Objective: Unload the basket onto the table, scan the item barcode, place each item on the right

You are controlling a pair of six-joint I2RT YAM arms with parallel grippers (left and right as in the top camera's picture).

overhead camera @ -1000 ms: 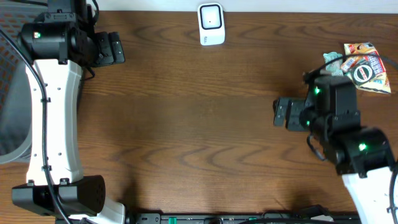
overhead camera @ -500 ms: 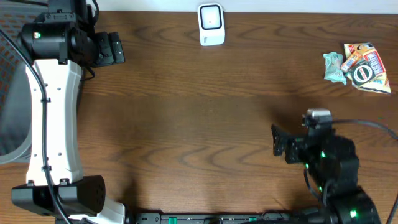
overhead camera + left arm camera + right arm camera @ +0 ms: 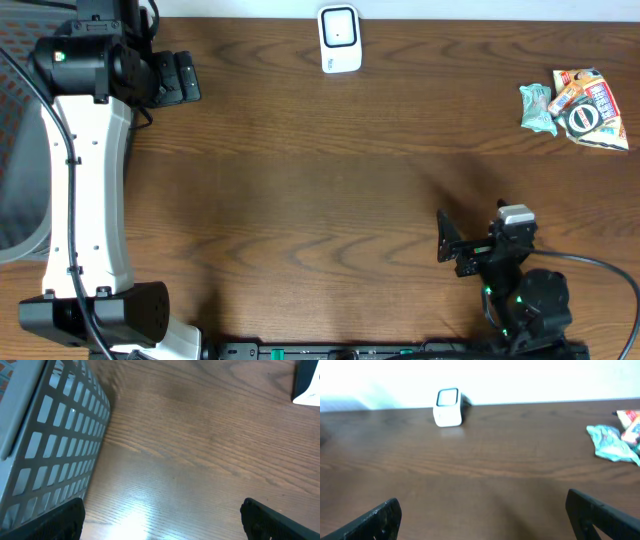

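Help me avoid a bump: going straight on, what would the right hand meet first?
Probably only bare table: the right hand faces open wood, scanner left of its line; depth unclear.

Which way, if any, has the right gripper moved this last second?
Yes. Overhead, the right gripper has drawn back toward the near edge of the table, farther from the snack packets, which stayed put.

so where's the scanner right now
Overhead view: the scanner stands at the far edge of the table, about midway across, with the left gripper to its left and the snacks far to its right.
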